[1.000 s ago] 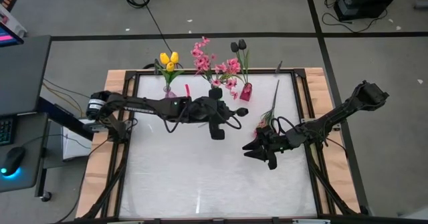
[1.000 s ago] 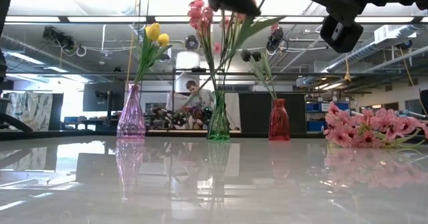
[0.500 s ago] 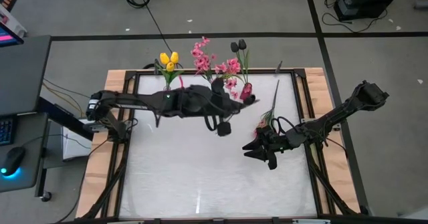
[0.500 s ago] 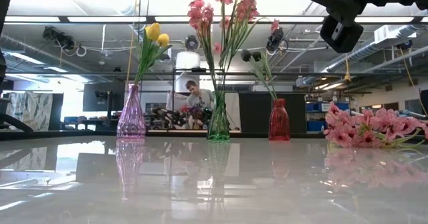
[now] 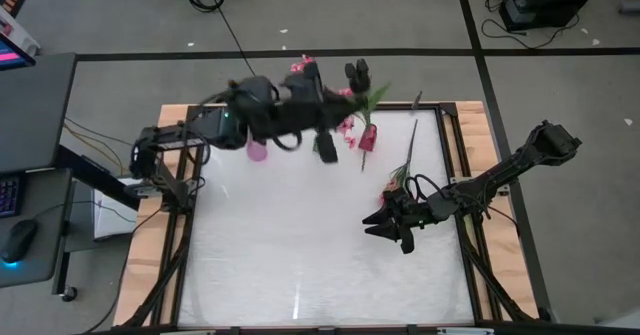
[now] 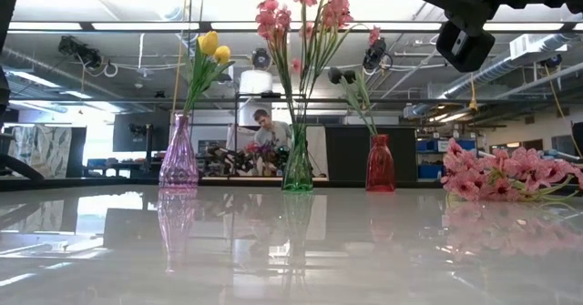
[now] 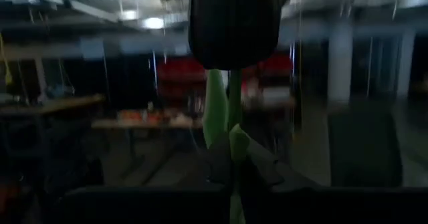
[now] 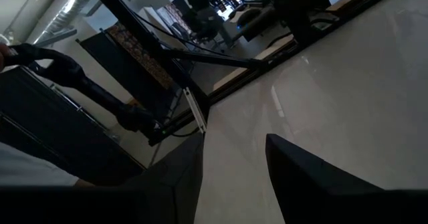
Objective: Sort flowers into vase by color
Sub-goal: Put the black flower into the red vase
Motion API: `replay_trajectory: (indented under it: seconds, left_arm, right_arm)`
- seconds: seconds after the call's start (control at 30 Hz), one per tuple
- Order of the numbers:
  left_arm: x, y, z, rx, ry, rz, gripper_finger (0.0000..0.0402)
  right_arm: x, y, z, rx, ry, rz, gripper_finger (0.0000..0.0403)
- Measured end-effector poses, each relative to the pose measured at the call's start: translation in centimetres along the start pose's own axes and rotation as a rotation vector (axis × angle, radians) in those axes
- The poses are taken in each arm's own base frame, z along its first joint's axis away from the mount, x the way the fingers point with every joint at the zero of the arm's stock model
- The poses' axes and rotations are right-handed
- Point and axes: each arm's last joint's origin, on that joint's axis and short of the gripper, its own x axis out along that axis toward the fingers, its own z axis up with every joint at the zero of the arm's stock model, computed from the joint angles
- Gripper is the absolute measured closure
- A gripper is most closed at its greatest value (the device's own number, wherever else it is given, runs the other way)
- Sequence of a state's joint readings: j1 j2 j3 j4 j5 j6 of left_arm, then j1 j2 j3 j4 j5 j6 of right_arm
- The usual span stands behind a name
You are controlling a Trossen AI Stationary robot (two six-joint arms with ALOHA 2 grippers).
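Three vases stand along the far edge: a purple vase [image 6: 179, 155] with yellow tulips [image 6: 211, 45], a green vase [image 6: 297, 164] with pink blossoms [image 6: 314, 9], and a red vase [image 6: 380, 164] with dark tulips [image 6: 342, 76]. My left gripper [image 5: 342, 113] is raised high over the vases, shut on another dark tulip [image 7: 234, 23], whose green leaf [image 5: 376, 95] sticks out. It is out of the low view. A pink spray [image 5: 396, 187] lies flat on the table. My right gripper [image 8: 234, 144] hovers open just near of it. My left gripper pinches the dark tulip's green stem [image 7: 234, 154] between its two fingers, some way below the head. The head stands out beyond the fingertips. The flower is lifted clear, high above the table.
The arm hides much of the purple vase [image 5: 257, 151] in the high view. The white table top [image 5: 300, 255] has a dark frame and wooden side rails. A person [image 6: 264, 127] sits in the room behind the table. A desk [image 5: 30, 165] stands to the left.
My left arm has risen out of the low view and swung toward the far edge, over the vases, carrying the dark tulip with it.
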State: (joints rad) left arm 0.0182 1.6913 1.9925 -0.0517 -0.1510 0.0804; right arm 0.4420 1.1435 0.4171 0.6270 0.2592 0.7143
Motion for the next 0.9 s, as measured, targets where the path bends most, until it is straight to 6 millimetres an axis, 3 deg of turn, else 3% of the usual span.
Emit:
replay_trajectory:
  seconds: [0.23, 0.47, 0.7, 0.9]
  left_arm:
    - [0.4, 2.5, 1.5, -0.046, -0.188, -0.124, 0.0385]
    - [2.5, 3.5, -1.6, 0.158, -0.123, -0.145, 0.0386]
    - [3.4, 3.2, -4.3, 0.486, 0.009, -0.188, 0.0386]
    - [4.1, 2.1, -5.2, 0.580, -0.038, -0.281, 0.0386]
  right_arm:
    - [0.0, 0.0, 0.0, 0.000, 0.000, 0.000, 0.0231]
    - [0.0, 0.0, 0.0, 0.001, -0.004, 0.004, 0.0231]
    - [0.0, 0.1, 0.1, 0.002, -0.006, 0.006, 0.0231]
    - [0.0, 0.1, 0.1, 0.002, -0.006, 0.005, 0.0231]
